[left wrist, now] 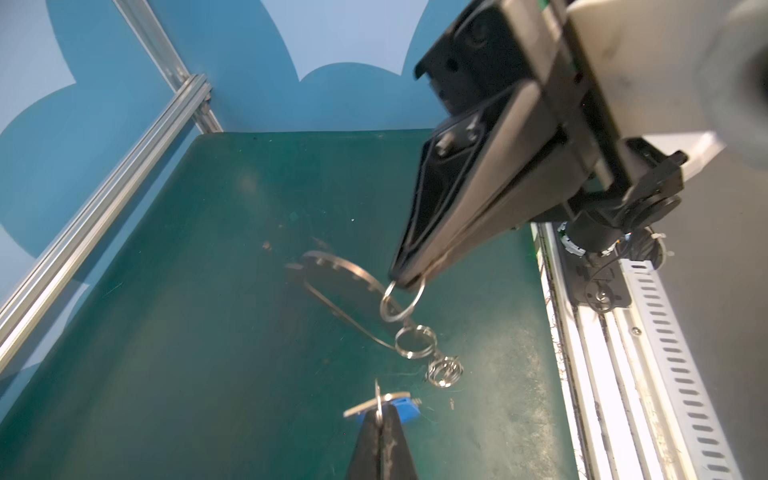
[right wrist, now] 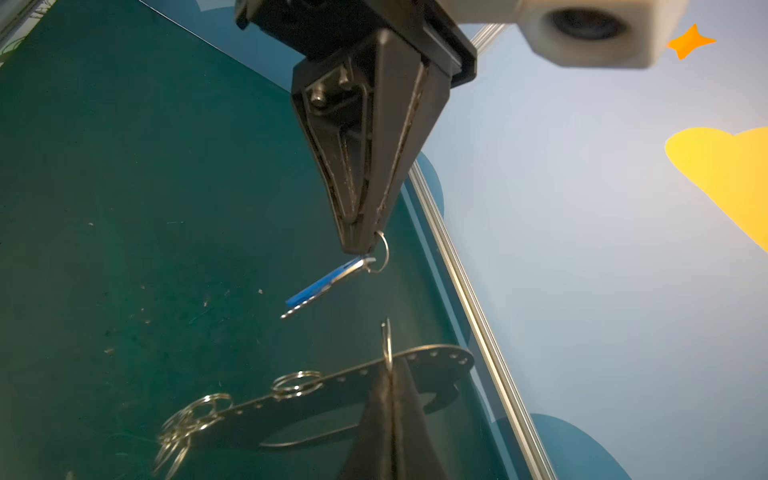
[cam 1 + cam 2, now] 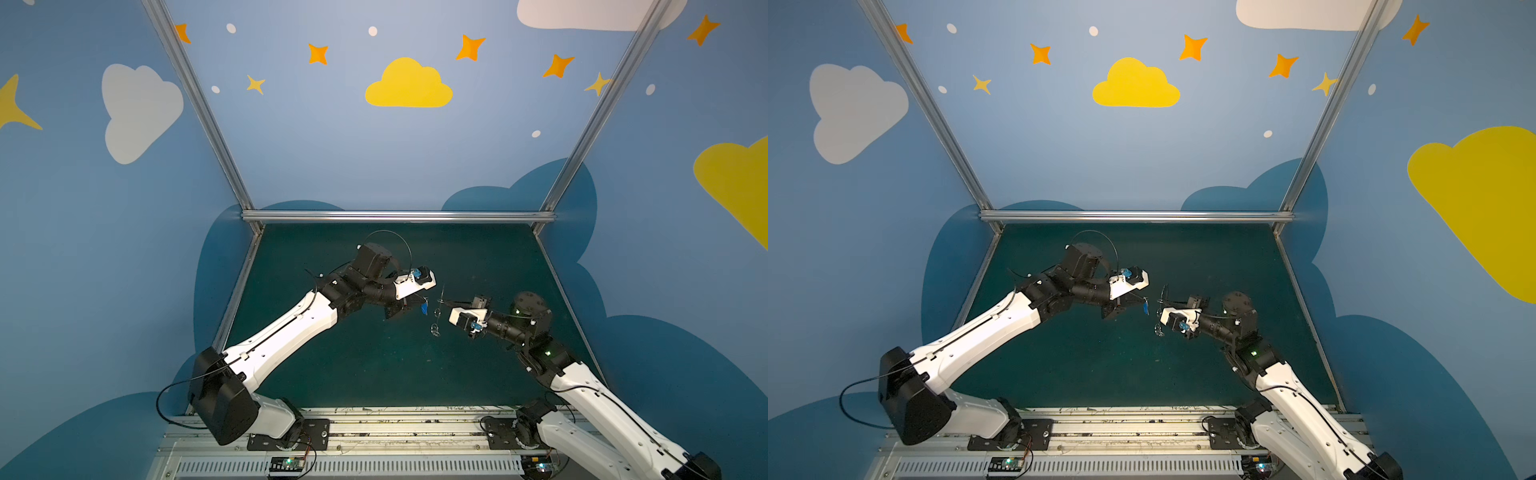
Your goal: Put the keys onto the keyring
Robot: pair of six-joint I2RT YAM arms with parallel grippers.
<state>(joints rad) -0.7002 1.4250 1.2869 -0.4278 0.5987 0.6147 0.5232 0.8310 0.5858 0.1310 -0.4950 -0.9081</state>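
Note:
The key (image 2: 318, 284) has a blue head and a short silver blade. It dangles from a small split ring pinched in my shut left gripper (image 1: 379, 409), above the green mat. In both top views the key (image 3: 424, 308) hangs at mid-table. Just to its right my right gripper (image 2: 388, 372) is shut on a split ring (image 2: 387, 338) threaded through the keyring (image 2: 291, 405), a flat grey plate with edge holes held in the air. Several more split rings (image 1: 444, 370) hang from the plate's far end. The two gripper tips are close but apart.
The green mat (image 3: 374, 365) is bounded by aluminium frame rails (image 3: 399, 216) and blue painted walls at the back and sides. The arms' base rail (image 3: 399, 432) runs along the front edge. Small specks of debris lie on the mat.

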